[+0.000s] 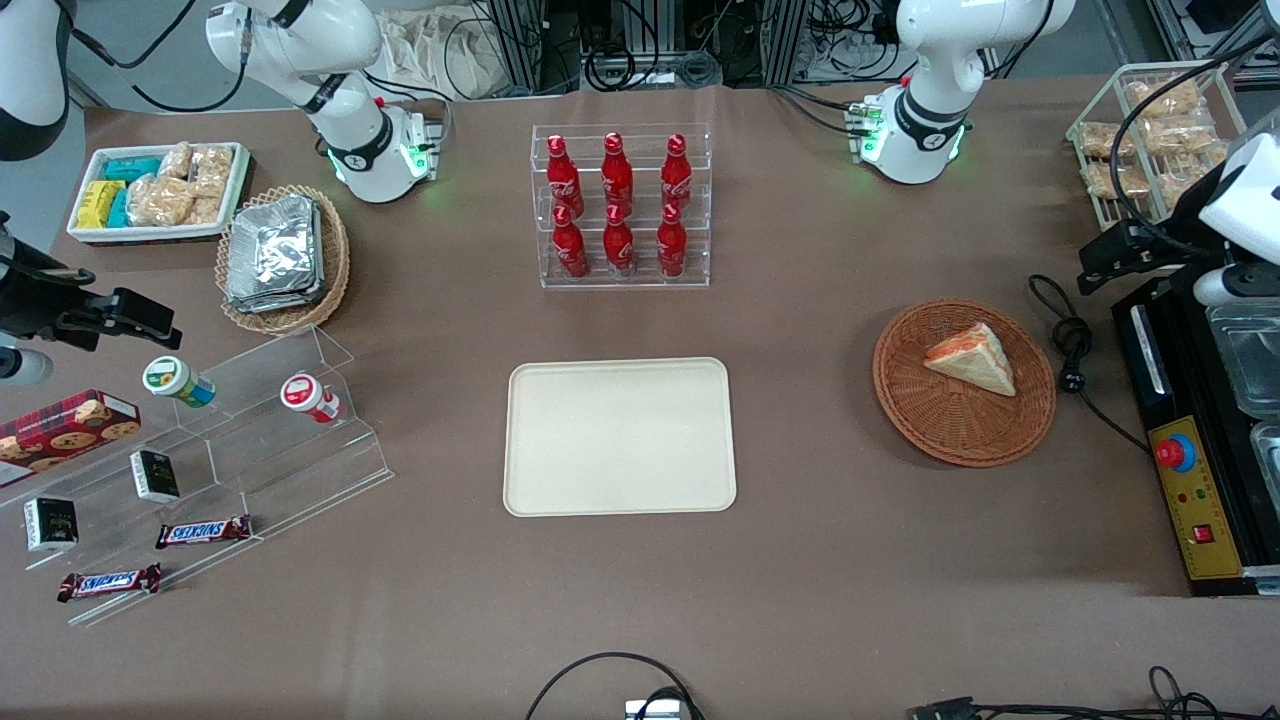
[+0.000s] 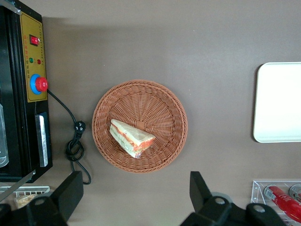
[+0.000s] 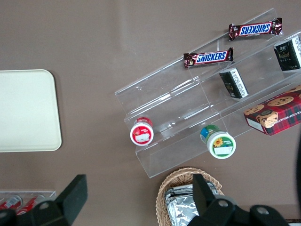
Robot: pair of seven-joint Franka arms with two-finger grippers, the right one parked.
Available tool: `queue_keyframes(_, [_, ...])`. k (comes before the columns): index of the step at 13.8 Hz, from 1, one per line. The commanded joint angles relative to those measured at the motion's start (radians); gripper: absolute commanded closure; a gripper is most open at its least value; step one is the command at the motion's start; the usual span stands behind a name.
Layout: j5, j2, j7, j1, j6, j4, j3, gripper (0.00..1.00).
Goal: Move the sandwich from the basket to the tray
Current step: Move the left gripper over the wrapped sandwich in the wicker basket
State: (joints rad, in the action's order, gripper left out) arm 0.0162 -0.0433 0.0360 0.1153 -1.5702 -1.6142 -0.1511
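Fingers (image 2: 70,193) of the left arm's gripper (image 2: 134,195) are spread wide apart and hold nothing; the gripper hangs high over the working arm's end of the table, looking down at the basket (image 2: 162,101), and it touches nothing. Near the front camera the table (image 1: 850,560) is brown, with black cables on it. A bit farther in lies the tray (image 1: 620,437), flat and cream, with nothing on it. Beside it, toward the working arm's end and well apart from it, sits the round brown basket, and the sandwich (image 2: 131,138) lies in it, a little off the middle. Farther still stands a clear rack with red bottles (image 1: 617,205). The sandwich looks light and soft, so it will likely squash if it is squeezed hard, and the orange filling could slip out. A good place to take hold is probably across the two flat bread sides, near the thick end, with a gentle pinch. The thin tip looks too weak to grab. The wrist view shows the spread fingers and the filling layers on the cut edge, which the front view does not show well. The front view shows the whole table, with the tray and the basket together, so the way from one to the other can be seen as bare table.
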Motion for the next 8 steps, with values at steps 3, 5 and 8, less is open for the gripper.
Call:
queue_keyframes(3, [-0.004, 0.025, 0.082, -0.005, 0.024, 0.04, -0.002, 0.0])
queue_keyframes(5, [-0.01, 0.036, 0.078, 0.0, 0.016, 0.04, 0.001, 0.0])
queue_keyframes(8, [-0.01, 0.026, 0.108, 0.006, 0.006, -0.002, 0.007, 0.0])
